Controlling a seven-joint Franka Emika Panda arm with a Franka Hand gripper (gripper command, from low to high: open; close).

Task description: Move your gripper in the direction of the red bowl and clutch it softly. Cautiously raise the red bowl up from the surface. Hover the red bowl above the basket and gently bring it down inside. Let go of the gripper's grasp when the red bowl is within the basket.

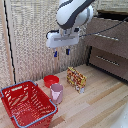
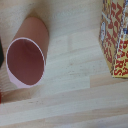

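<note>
We see a light wooden table [image 1: 100, 102] filling the lower frame. On it rest 4 things: the basket [image 1: 27, 104] at lower left, the red bowl [image 1: 51, 80], a pink cup [image 1: 57, 93] and a patterned box [image 1: 76, 78] near centre.

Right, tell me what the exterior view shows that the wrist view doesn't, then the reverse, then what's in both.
Only the exterior view shows the gripper hanging high above the table, fingers apart and empty, the red bowl sitting on the wood, the basket at the exterior view's left, and the drawers behind. Only the wrist view looks straight down into the pink cup's hollow inside; a gripper fingertip is just visible at the left edge there. Both share the pink cup, the yellow-and-red box and the wooden table.
</note>
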